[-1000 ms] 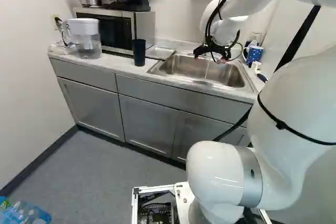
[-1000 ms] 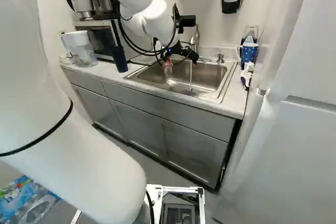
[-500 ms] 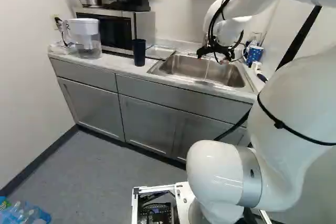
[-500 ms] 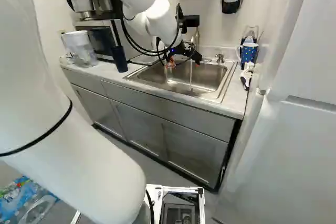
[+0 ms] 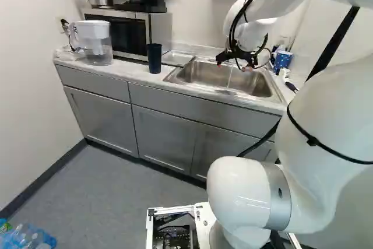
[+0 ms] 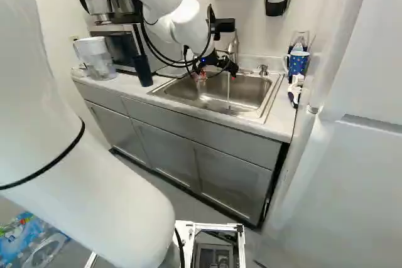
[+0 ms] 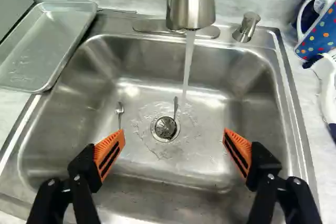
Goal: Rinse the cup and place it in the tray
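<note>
My gripper [image 6: 217, 75] hangs over the sink, also seen in the left base view. In the wrist view the gripper [image 7: 174, 139] is open, its orange pads far apart with nothing between them. Water from the faucet [image 7: 190, 3] runs into the sink [image 7: 210, 156], ahead of the fingers. A dark blue cup [image 5: 154, 59] stands upright on the counter, left of the sink in both base views. The metal tray [image 7: 44, 45] lies flat beside the sink, with no cup on it. A dotted blue mug [image 7: 319, 32] is on the counter across the sink from the tray.
Two small utensils [image 7: 120, 109] lie in the sink, one across the drain. A soap dispenser [image 7: 247, 27] stands beside the spout. A water pitcher [image 5: 96, 42] and a microwave [image 5: 157, 30] are behind the dark cup; a white brush [image 6: 296, 86] lies near the mug.
Over the last half second my gripper has shifted slightly to the left in both base views, after a small shift the other way. It stays open. The base, cup and tray have not moved.
</note>
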Tool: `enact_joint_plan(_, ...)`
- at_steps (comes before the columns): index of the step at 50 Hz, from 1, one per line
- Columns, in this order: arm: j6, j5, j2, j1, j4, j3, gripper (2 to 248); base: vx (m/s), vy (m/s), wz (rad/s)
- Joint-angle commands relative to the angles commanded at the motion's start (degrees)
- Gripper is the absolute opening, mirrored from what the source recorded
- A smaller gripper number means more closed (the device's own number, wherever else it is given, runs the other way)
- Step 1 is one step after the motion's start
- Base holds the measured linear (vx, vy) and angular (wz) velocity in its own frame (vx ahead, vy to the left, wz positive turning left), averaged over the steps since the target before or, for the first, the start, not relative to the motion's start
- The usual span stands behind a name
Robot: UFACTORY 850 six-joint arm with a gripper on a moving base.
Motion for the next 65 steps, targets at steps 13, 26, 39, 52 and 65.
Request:
enact_joint_plan(13, 0.00, 0.00, 1.05, 2.47, 0.00, 0.99, 247, 0.000, 0.000, 0.000)
enact_joint_plan(26, 0.00, 0.00, 1.94, 5.03, 0.00, 1.82, 247, 0.000, 0.000, 0.000)
enact_joint_plan(39, 0.00, 0.00, 2.65, 7.63, 0.00, 2.48, 247, 0.000, 0.000, 0.000)
enact_joint_plan(52, 0.00, 0.00, 3.18, 10.27, 0.00, 2.96, 247, 0.000, 0.000, 0.000)
enact_joint_plan(65, 0.00, 0.00, 3.50, 12.93, 0.00, 3.26, 247, 0.000, 0.000, 0.000)
